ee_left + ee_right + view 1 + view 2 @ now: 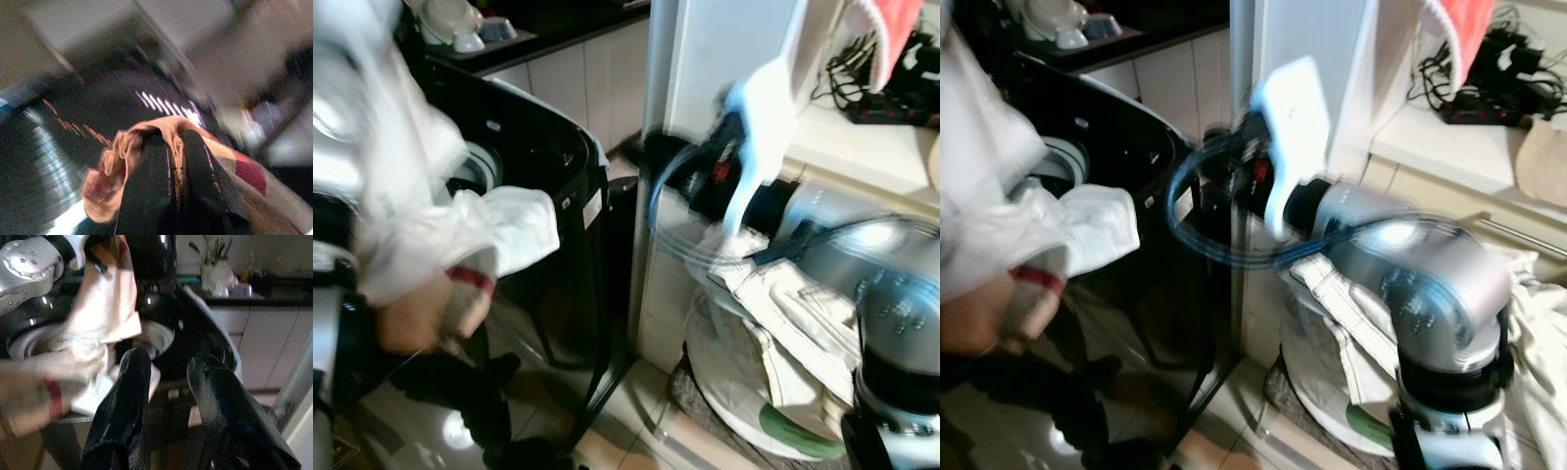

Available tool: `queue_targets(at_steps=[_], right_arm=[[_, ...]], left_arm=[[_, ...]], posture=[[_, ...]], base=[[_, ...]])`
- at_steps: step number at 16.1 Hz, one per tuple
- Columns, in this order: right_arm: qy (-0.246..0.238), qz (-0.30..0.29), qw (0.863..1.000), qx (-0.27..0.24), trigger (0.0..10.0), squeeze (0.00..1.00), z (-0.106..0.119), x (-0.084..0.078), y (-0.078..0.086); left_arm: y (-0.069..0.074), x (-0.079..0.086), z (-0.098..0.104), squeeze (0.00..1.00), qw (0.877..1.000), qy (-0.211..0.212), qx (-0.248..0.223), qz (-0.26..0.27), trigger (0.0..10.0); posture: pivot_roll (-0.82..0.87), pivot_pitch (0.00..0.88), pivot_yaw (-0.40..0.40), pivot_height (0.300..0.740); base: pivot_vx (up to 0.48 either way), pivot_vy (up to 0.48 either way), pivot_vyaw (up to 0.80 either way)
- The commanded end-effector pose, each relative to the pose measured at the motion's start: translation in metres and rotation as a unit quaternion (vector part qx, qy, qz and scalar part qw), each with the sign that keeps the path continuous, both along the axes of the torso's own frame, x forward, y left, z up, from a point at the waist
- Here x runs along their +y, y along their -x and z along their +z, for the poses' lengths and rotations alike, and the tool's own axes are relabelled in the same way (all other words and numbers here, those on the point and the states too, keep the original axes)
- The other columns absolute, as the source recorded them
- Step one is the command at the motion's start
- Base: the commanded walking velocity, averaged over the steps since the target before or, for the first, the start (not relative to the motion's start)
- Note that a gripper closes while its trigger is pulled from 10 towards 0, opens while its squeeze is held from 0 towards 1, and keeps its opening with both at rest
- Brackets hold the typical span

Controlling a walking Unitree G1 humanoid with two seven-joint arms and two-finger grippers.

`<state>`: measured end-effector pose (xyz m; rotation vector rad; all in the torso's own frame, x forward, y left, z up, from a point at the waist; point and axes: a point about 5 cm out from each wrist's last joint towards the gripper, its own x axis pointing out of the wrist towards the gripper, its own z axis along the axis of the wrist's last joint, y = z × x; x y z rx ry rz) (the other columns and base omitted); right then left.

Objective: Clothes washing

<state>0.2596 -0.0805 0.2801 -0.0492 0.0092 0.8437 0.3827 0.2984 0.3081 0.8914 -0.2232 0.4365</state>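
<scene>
Washer: a black top-loading washing machine is seen at the left of the head views, lid up, with the pale ring of the drum opening visible.
Left gripper: the left gripper is closed on a tan and red patterned cloth; in the left wrist view the black fingers are wrapped by that fabric, with the dark ribbed machine top blurred behind.
Cloth position: in the head views a bundle of white cloth with a tan and red piece below it is held up in front of the washer's near side, at about the height of the opening. Heavy blur, so whether it touches the rim cannot be told.
Right gripper: the right gripper is held apart with a narrow gap and nothing between the fingers; it is pointed toward the washer and the hanging cloth.
Right arm: the silver right arm is raised across the middle of the scene, motion-blurred.
Basket: a white laundry basket with off-white clothes in it sits on the floor at the right, below the right arm.
Background: a counter with dishes is behind the washer; cables lie on a white shelf at upper right.
</scene>
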Motion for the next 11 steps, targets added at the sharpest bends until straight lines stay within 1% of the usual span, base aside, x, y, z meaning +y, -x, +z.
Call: queue_targets(at_steps=[1,2,3,4,5,6,7,8,11], right_arm=[[0.007,0.003,1.000,-0.017,10.0,0.00,0.003,0.001,0.003],[0.026,0.003,1.000,-0.013,10.0,0.00,-0.004,0.002,0.005],[0.044,0.009,0.999,-0.006,10.0,0.00,-0.009,0.002,0.007],[0.059,0.025,0.998,0.005,10.0,0.00,-0.013,0.002,0.009],[0.072,0.048,0.996,0.014,10.0,0.00,-0.018,0.002,0.013],[0.072,0.057,0.996,0.017,10.0,0.00,-0.019,0.002,0.014],[0.072,0.065,0.995,0.017,10.0,0.00,-0.021,0.002,0.016],[0.074,0.067,0.995,0.021,10.0,0.00,-0.023,0.001,0.016],[0.079,0.062,0.995,0.029,10.0,0.00,-0.025,-0.001,0.014]], left_arm=[[0.000,0.000,0.006,0.00,1.000,-0.016,-0.001,0.007,5.8],[-0.003,0.000,-0.012,0.00,0.999,-0.019,0.043,0.013,8.8],[-0.005,0.002,-0.026,0.00,0.996,-0.007,0.087,0.013,10.0],[-0.006,0.003,-0.037,0.00,0.992,0.014,0.128,0.014,10.0],[-0.006,0.005,-0.051,0.00,0.981,0.038,0.189,0.011,10.0],[-0.006,0.004,-0.056,0.33,0.972,0.058,0.228,-0.009,10.0],[-0.006,0.002,-0.058,1.00,0.958,0.083,0.272,-0.031,10.0],[-0.004,0.002,-0.056,1.00,0.948,0.086,0.303,-0.044,10.0],[0.002,0.003,-0.053,1.00,0.938,0.093,0.327,-0.061,10.0]], posture=[[-0.02,0.000,0.020,0.740],[-0.03,0.000,0.022,0.740],[-0.03,0.000,0.021,0.740],[-0.03,0.000,0.021,0.740],[-0.03,0.000,0.019,0.740],[-0.03,0.000,0.019,0.740],[-0.02,0.000,0.018,0.740],[-0.02,0.000,0.015,0.740],[-0.02,0.000,0.018,0.740]], base=[[0.000,0.000,0.00],[0.000,0.000,0.00],[0.000,0.000,0.00],[0.000,0.000,0.00],[0.000,0.000,0.00],[0.000,0.000,0.00],[0.000,0.000,0.00],[0.000,0.000,0.00],[0.000,0.000,0.00]])
